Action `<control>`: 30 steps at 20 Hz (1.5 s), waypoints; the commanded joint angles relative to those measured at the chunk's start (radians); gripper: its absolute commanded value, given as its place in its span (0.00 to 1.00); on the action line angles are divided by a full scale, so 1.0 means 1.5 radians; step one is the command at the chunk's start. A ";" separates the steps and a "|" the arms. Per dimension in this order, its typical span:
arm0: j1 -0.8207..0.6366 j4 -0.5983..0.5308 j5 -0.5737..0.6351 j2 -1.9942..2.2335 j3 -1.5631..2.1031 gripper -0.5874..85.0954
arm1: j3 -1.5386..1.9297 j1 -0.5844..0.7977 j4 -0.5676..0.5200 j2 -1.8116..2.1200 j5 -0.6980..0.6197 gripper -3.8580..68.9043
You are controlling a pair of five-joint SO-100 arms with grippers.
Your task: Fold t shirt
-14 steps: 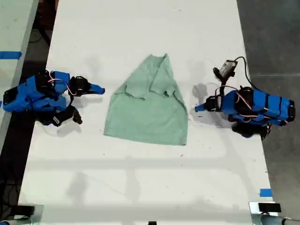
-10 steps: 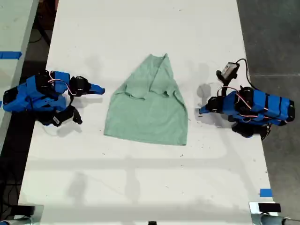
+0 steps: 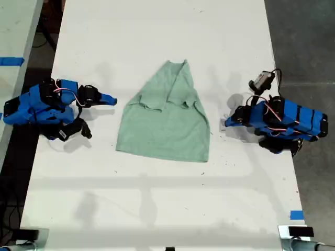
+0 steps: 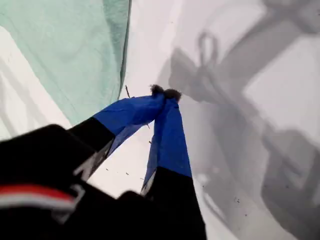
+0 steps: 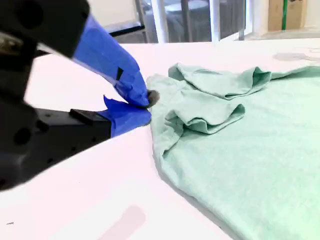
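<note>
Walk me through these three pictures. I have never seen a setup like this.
These are two small blue robot arms on a white table, each ending in a two-fingered gripper. One picture is taken from above. The other two come from cameras on the arms, looking along the grippers. A pale green t shirt lies between the arms, partly folded at its top. My first gripper, at the exterior view's right, is shut and empty beside the shirt's edge. My second gripper, at the exterior view's left, is also shut and holds nothing.
</note>
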 commanded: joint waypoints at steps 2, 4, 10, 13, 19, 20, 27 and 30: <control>0.012 -0.005 -0.002 0.006 -0.006 0.01 | -0.162 -0.043 -0.054 -0.210 0.041 0.03; 0.012 -0.010 0.007 0.006 -0.006 0.01 | -0.283 -0.087 -0.108 -0.441 0.053 0.05; 0.016 -0.011 0.008 0.006 -0.006 0.01 | -0.542 -0.145 -0.216 -0.949 0.060 0.30; 0.016 -0.011 0.008 0.006 -0.006 0.01 | -0.588 -0.146 -0.223 -1.033 0.061 0.26; 0.018 -0.010 0.007 0.006 -0.007 0.01 | -0.488 -0.104 -0.246 -1.015 0.055 0.03; 0.018 -0.010 0.007 0.006 -0.007 0.01 | -0.495 -0.095 -0.219 -1.004 0.058 0.03; 0.017 -0.009 0.006 0.006 -0.007 0.01 | -0.685 -0.056 -0.007 -0.961 -0.015 0.03; 0.017 -0.009 0.005 0.006 -0.007 0.01 | -0.765 -0.070 -0.009 -0.944 -0.072 0.03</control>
